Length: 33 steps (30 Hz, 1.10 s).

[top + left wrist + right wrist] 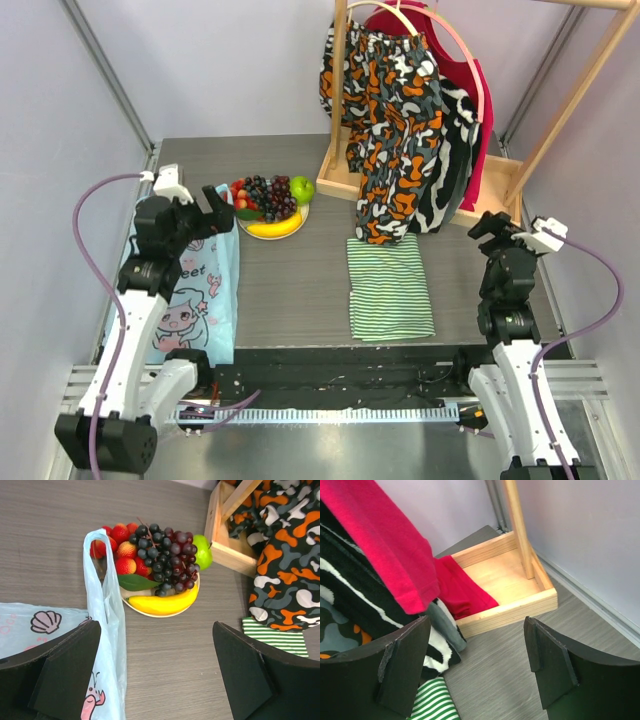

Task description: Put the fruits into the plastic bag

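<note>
**Fruits piled on the plate, bag flat beside it**

At the back right of the table (300, 290), a wooden rack (345, 180) is hung with garments. The right gripper (476, 630) is held near it, fingers spread, nothing between them. The plastic bag (200, 300) is laid flat at the left (one handle loop raised just beside the plate (131, 608)). The left gripper (155, 655) is held above the bag, wide apart and empty. On the plate, the grapes (167, 555), banana (162, 604), green apple (202, 550) and strawberries (120, 534) are piled together.
</note>
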Motion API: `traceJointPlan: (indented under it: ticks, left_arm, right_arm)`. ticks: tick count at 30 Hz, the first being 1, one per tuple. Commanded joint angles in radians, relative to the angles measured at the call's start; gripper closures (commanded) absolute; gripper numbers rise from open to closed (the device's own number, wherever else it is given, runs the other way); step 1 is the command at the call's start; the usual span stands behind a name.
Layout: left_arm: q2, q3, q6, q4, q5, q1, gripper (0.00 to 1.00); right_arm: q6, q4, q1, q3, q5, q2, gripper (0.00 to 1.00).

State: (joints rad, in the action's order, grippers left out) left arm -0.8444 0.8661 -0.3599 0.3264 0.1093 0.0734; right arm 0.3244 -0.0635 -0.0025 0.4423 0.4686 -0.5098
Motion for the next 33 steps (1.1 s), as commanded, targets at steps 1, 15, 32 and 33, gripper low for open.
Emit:
traceJointPlan:
  ticks: [1, 15, 32, 33]
  left_arm:
    - [-0.134, 0.102, -0.008, 0.015, 0.009, -0.003, 0.0]
    - [-0.495, 0.139, 0.045, 0.158, -0.137, 0.035, 0.06]
    - [-0.728, 0.163, 0.056, 0.184, -0.101, 0.051, 0.28]
    - [-0.732, 0.165, 0.058, 0.194, -0.103, 0.051, 0.32]
  right_arm:
    - [-0.001, -0.043, 0.002, 0.091, -0.061, -0.064, 0.17]
    - [-0.002, -0.021, 0.002, 0.092, -0.09, -0.085, 0.17]
    - [0.008, -0.007, 0.002, 0.095, -0.128, -0.095, 0.17]
    - [0.008, -0.007, 0.002, 0.096, -0.13, -0.095, 0.17]
